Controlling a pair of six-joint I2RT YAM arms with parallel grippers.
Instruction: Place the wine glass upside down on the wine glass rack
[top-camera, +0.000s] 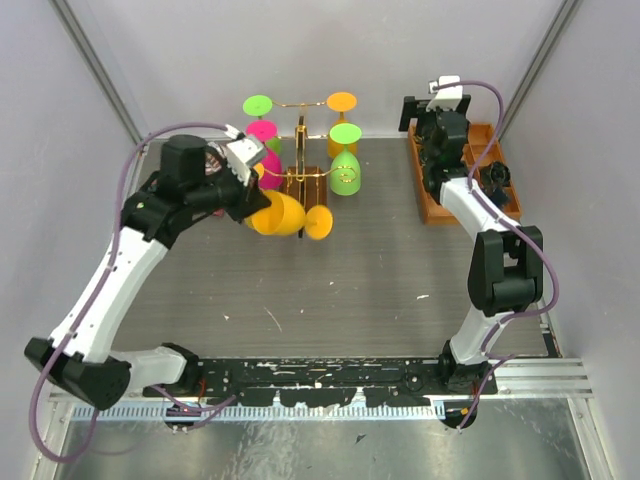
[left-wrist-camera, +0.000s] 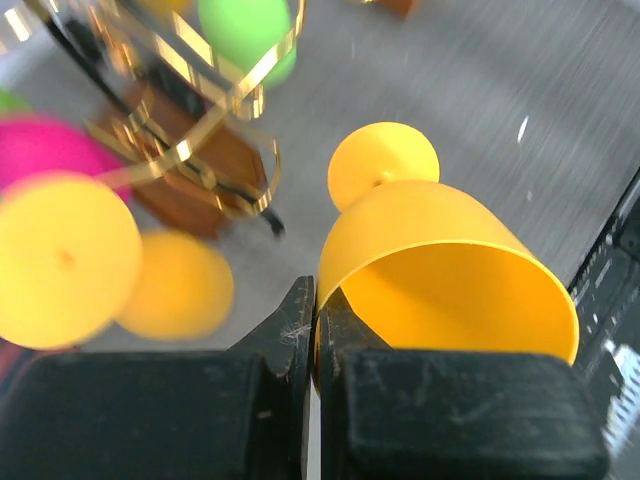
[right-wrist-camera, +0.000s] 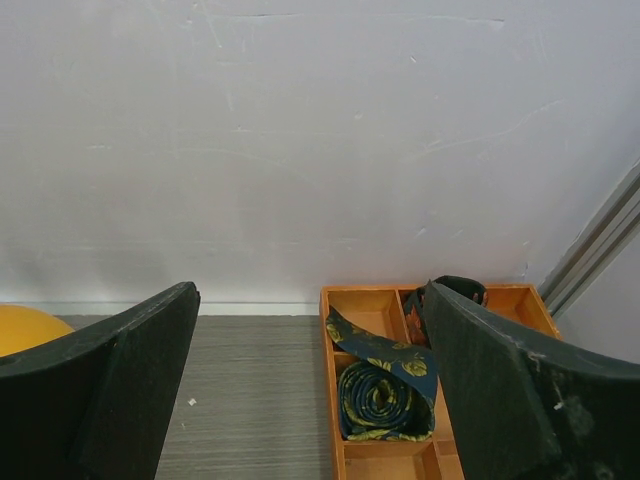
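A yellow-orange wine glass (top-camera: 278, 214) is held up in the air, tilted on its side, just in front of the wine glass rack (top-camera: 300, 160), its foot pointing right. My left gripper (top-camera: 254, 198) is shut on its rim. In the left wrist view the left gripper (left-wrist-camera: 318, 300) pinches the glass (left-wrist-camera: 440, 260) wall, one finger inside the bowl and one outside. The gold wire rack (left-wrist-camera: 190, 130) on its brown base stands just beyond, to the left. My right gripper (right-wrist-camera: 310, 400) is open and holds nothing, far right by the back wall.
Green (top-camera: 345, 168), pink (top-camera: 266, 150) and orange (top-camera: 341, 101) glasses hang upside down on the rack. An orange compartment tray (top-camera: 432, 205) at the right holds a rolled dark tie (right-wrist-camera: 385, 395). Grey walls close in on the back and both sides.
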